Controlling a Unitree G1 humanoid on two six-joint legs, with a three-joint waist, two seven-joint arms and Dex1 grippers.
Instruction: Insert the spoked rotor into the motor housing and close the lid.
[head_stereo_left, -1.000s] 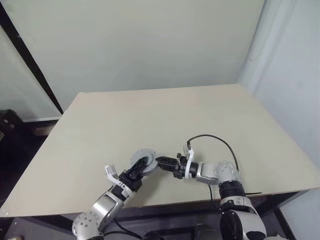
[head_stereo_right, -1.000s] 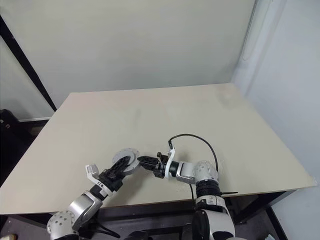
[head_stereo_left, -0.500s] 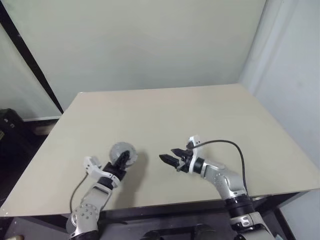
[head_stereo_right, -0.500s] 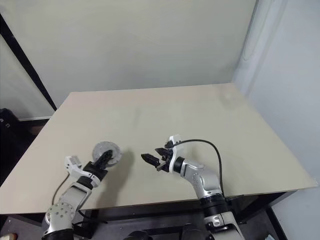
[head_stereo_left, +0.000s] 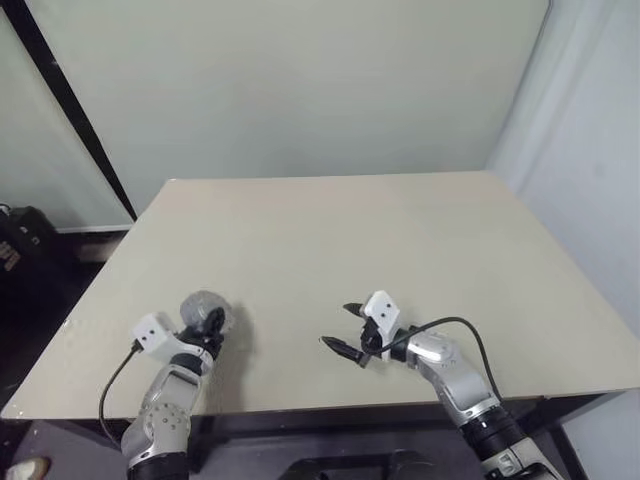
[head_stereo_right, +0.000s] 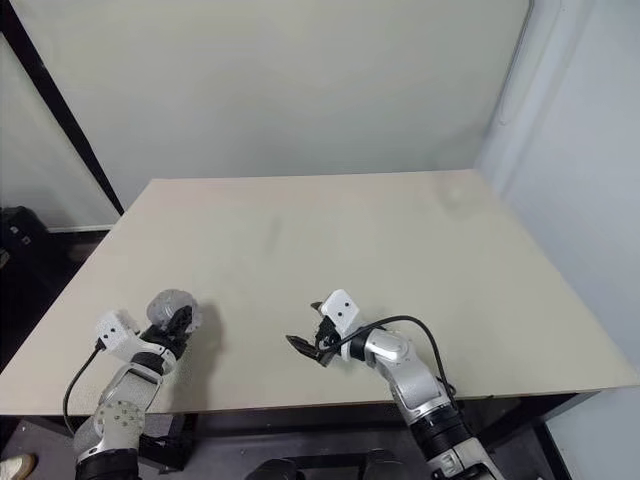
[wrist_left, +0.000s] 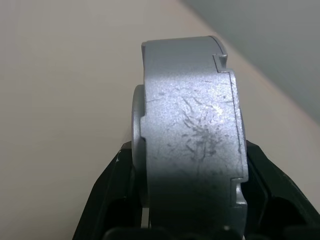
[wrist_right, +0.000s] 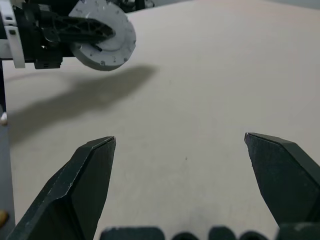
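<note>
Gripping the closed motor (wrist_left: 192, 135) edge-on, the left end effector (head_stereo_left: 207, 330) has its two black fingers (wrist_left: 112, 200) clamped across the flat faces, one on each side, with the rim standing up between them. What is held looks like the housing with its lid (wrist_right: 105, 42) already on: a thick grey metal disc, its flat face dotted with small holes round a central hub, as the right wrist view shows. It sits just above the desk (head_stereo_left: 330, 230) near the front left corner, throwing a shadow beside it.

By the look of it the piece is cast or machined metal, stiff and fairly heavy for its size, with a scuffed, smooth skin that could slide in a pinch. A hold across the faces seems sound, since the fingers bear on broad flat surfaces; a hold on the curved rim would be more likely to slip. Whether the lid is fully seated I cannot tell, so squeezing face to face also seems the safer way to keep the halves together.

Toward the middle of the front edge, the right end effector (head_stereo_left: 345, 330) hangs with its fingers spread wide and nothing between them, well apart from the motor.
</note>
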